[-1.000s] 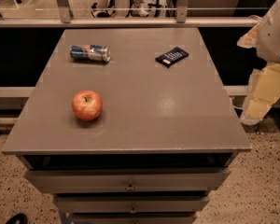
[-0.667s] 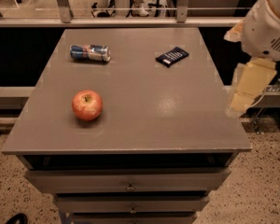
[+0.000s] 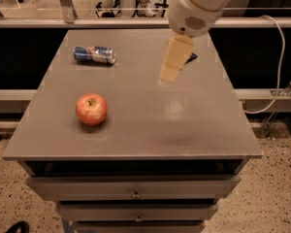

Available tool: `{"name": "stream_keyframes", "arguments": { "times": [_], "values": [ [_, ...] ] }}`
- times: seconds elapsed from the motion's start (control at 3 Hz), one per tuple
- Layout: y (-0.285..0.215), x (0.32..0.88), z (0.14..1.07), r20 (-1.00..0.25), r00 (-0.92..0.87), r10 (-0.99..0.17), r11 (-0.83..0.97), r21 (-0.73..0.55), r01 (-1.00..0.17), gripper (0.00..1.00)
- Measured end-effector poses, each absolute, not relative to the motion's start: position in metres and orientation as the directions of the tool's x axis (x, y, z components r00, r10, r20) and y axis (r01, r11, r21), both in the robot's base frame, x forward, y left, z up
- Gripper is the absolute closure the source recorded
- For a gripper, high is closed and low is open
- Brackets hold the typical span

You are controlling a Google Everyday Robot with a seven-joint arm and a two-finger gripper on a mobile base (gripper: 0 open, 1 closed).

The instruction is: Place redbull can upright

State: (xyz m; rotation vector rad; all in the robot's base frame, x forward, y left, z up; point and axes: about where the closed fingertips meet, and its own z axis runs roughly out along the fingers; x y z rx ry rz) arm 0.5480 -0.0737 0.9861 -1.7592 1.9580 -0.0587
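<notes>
The redbull can (image 3: 94,55) lies on its side at the back left of the grey table (image 3: 184,130), its silver top pointing right. My gripper (image 3: 167,75) hangs from the arm above the back middle of the table, to the right of the can and well apart from it. It holds nothing that I can see.
A red apple (image 3: 91,109) stands on the left of the table, in front of the can. A dark packet (image 3: 192,57) is mostly hidden behind my gripper. The table has drawers (image 3: 135,188) below its front edge. A cable (image 3: 276,67) hangs at the right.
My arm has swung left from beyond the table's right edge to over the back middle of the table. It now covers most of the dark packet. The can and apple have not moved.
</notes>
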Motion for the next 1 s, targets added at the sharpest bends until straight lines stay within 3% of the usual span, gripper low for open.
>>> {"name": "stream_keyframes", "arguments": {
  "times": [0.33,1.0],
  "values": [
    [0.0197,0.5928,0.9799,-0.386,0.033,-0.922,0.116,-0.358,-0.927,0.0],
    [0.0212,0.5953,0.9779,-0.397,0.034,-0.917,0.121,-0.359,-0.925,0.0]
  ]
}}
